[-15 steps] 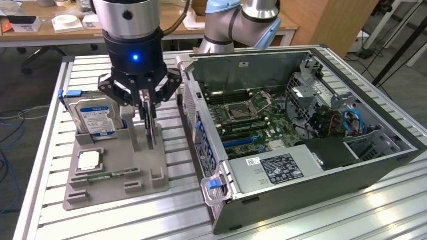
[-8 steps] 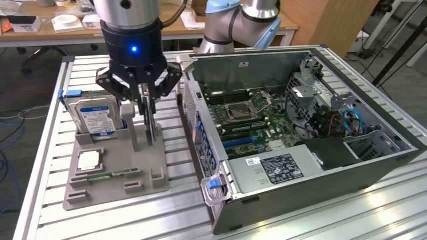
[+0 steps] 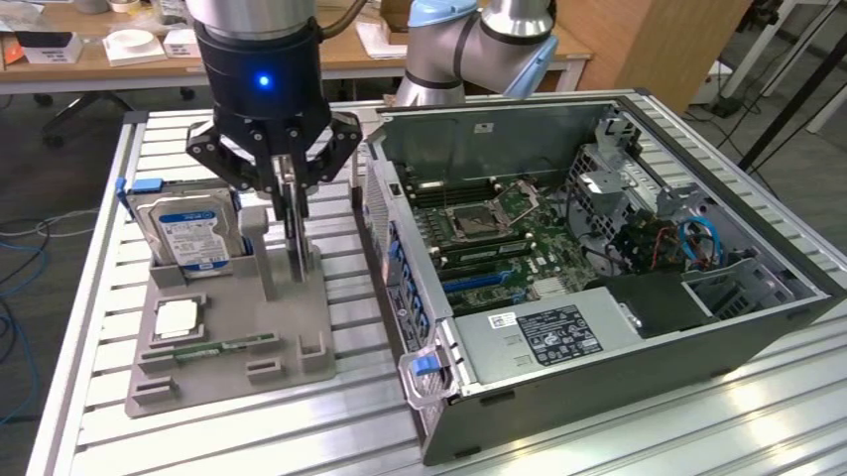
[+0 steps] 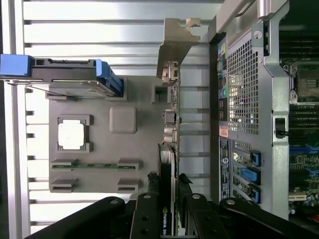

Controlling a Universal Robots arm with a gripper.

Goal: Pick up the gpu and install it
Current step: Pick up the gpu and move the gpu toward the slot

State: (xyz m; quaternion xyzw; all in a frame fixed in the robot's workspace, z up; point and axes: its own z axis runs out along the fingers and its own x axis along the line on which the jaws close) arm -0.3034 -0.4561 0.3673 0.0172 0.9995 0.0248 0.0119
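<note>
The gpu (image 3: 305,256) hangs on edge above the grey parts holder (image 3: 238,369), a thin dark card. From the wrist I look down its edge (image 4: 172,99), with its silvery bracket (image 4: 177,40) at the far end. My gripper (image 3: 294,203) hangs straight above it. Both fingers reach down along the card's two faces and press against it (image 4: 168,181), so the gripper is shut on the gpu. The card's lower edge is clear of the holder.
An open computer case (image 3: 781,317) lies at the exterior view's right, motherboard (image 3: 490,233) exposed; its rear panel (image 4: 244,89) is close beside the card. The holder carries a hard drive (image 3: 192,233), a processor (image 3: 179,319) and a green memory stick (image 3: 225,347).
</note>
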